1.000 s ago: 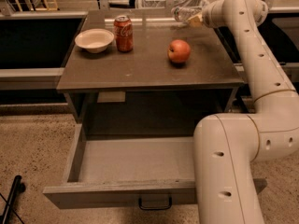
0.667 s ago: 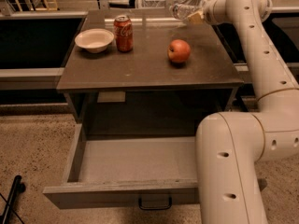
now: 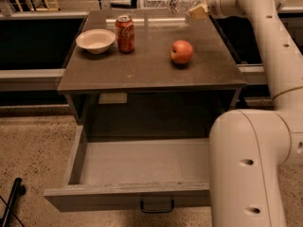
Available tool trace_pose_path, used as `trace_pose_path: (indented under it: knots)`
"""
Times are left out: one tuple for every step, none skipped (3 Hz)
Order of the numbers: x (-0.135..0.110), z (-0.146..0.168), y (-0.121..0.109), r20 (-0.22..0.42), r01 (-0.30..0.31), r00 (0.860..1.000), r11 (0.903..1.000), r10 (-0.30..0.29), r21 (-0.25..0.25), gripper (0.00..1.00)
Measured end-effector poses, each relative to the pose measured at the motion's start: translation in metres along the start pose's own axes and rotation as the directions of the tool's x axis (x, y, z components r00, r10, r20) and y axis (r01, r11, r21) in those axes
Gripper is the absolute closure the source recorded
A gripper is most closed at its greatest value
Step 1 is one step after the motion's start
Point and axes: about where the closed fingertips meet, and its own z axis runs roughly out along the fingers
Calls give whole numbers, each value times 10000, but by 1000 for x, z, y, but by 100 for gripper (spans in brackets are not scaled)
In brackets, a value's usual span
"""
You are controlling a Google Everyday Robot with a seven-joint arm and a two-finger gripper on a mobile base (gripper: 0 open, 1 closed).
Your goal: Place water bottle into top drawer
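The water bottle [image 3: 181, 4], clear and ribbed, is held lying sideways in the air above the far right part of the tabletop. My gripper [image 3: 197, 9] is shut on its right end, at the end of the white arm that comes in from the upper right. The top drawer [image 3: 137, 174] is pulled out wide open below the table, a shallow grey box with a small dark handle [image 3: 156, 205] on its front panel. Its inside is bare. The arm's big lower link covers the drawer's right part.
On the brown tabletop [image 3: 147, 65] stand a white bowl [image 3: 95, 40], a red Coca-Cola can [image 3: 125, 33] and a red apple [image 3: 182, 51]. The white arm link [image 3: 248, 169] fills the lower right. A dark stand foot [image 3: 12, 205] lies at the lower left floor.
The gripper has lifted the bottle a little higher and further back above the table's far edge. The drawer and the tabletop objects have not moved.
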Motion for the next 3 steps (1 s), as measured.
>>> trace_pose_path:
  knots:
    - [-8, -21, 7, -103, 332, 9994, 9993, -334, -148, 100]
    - [-26, -58, 9, 75, 623, 9980, 9979, -624, 158, 100]
    - [-47, -105, 17, 551, 864, 9945, 9951, -890, 481, 100]
